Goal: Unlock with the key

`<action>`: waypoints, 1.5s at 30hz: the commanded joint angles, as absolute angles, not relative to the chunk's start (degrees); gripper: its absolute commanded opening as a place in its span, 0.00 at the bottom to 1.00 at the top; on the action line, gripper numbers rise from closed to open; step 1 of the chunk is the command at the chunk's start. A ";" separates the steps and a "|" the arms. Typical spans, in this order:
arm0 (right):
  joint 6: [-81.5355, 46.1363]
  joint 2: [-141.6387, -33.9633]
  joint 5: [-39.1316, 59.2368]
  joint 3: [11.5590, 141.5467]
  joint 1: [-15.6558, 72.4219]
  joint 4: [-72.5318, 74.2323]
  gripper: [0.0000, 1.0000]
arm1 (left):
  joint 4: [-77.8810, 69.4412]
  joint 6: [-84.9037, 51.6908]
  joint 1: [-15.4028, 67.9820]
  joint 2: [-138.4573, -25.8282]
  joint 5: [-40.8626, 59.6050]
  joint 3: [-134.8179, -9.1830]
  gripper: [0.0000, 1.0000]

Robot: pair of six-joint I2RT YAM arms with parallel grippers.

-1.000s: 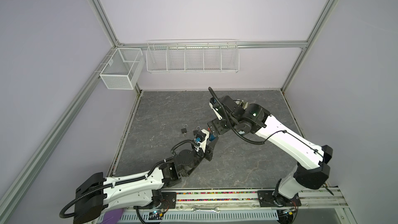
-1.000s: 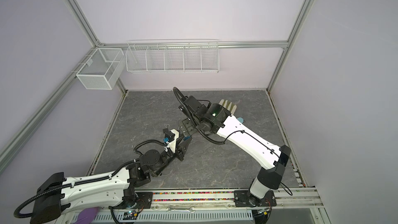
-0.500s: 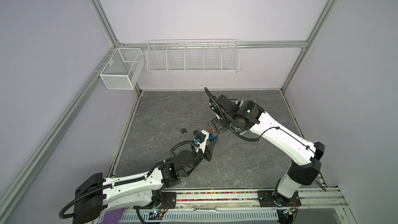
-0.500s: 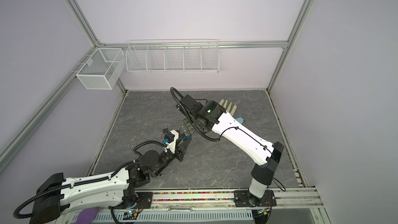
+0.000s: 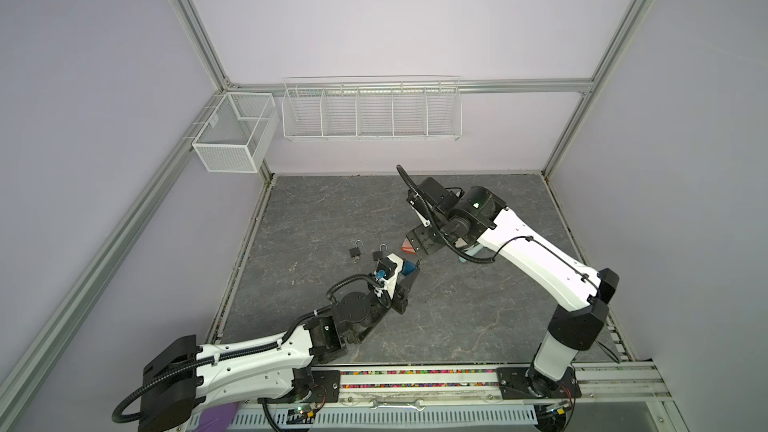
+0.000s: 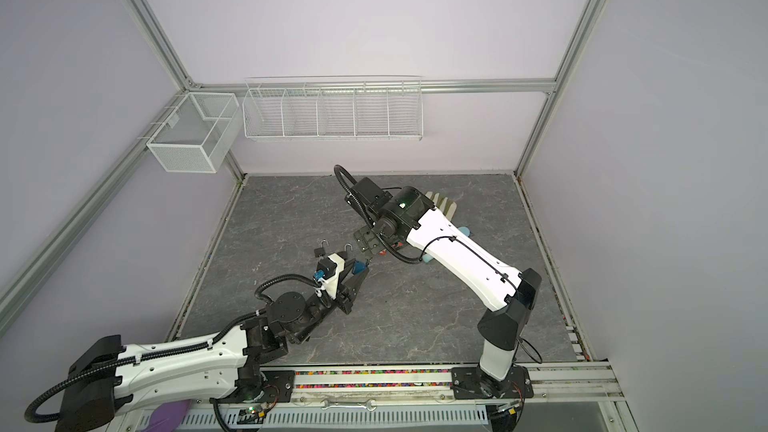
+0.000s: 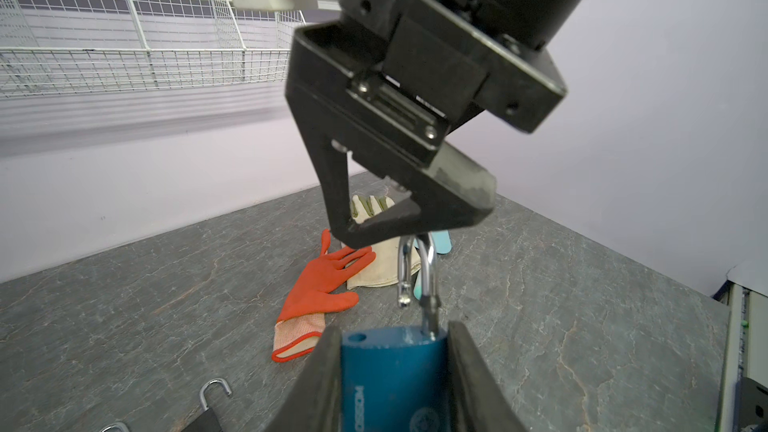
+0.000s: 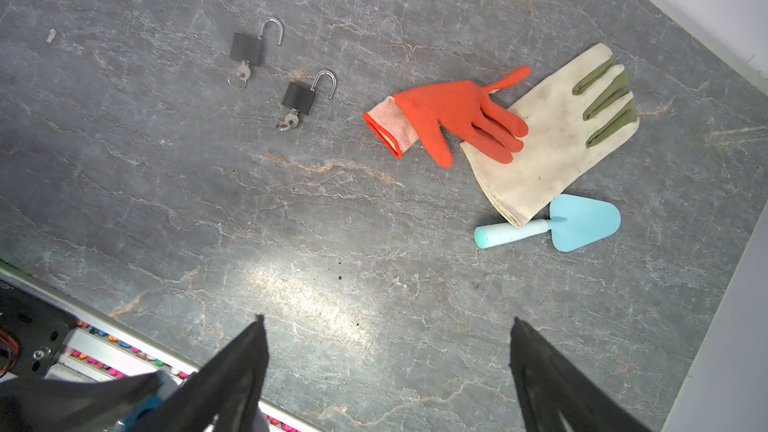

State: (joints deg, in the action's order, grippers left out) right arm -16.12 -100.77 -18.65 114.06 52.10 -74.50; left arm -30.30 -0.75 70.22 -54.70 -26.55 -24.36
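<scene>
Left claw (image 7: 392, 328) pinches the blue lock (image 7: 390, 384) by its flat sides and holds it up off the counter (image 7: 166, 305), with the shackle (image 7: 428, 268) pointing away from the wrist. Right claw (image 8: 387, 320) hangs spread wide just over the top of the loop, gripping nothing. And look: one shackle leg sits clear of its hole, so this lock reads as sprung. Its key is hidden in every view, perhaps under the body. To do this well, I'd say the left should squeeze squarely so the body can't twist, while the right works the loop gently and avoids snagging it. Farther out on the counter lie the black locks (image 8: 298, 98), shackles open, keys (image 8: 292, 119) in, apart from the red glove (image 8: 453, 114).
</scene>
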 commanded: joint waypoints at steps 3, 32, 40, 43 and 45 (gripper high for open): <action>-13.78 -96.89 -15.88 110.85 51.00 -75.09 0.89 | -34.00 0.02 70.53 -53.27 -27.11 -24.19 0.00; -14.92 -75.53 1.92 90.04 47.15 -57.03 0.88 | -31.02 -4.73 70.50 -55.23 -28.78 -27.71 0.00; -15.79 -78.27 0.22 89.16 48.49 -57.53 0.88 | -30.14 -4.55 70.50 -56.40 -28.85 -29.10 0.00; -15.86 -78.98 -0.47 89.04 48.43 -57.74 0.88 | -30.15 -4.73 70.49 -56.06 -28.81 -29.15 0.00; -15.89 -79.01 -0.74 88.80 48.46 -57.71 0.88 | -30.22 -4.48 70.49 -56.06 -29.11 -29.00 0.00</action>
State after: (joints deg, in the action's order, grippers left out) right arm -15.44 -78.87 0.14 89.76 48.21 -58.13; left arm -28.47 -4.25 70.37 -56.27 -28.34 -26.79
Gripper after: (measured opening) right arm 0.881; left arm 0.342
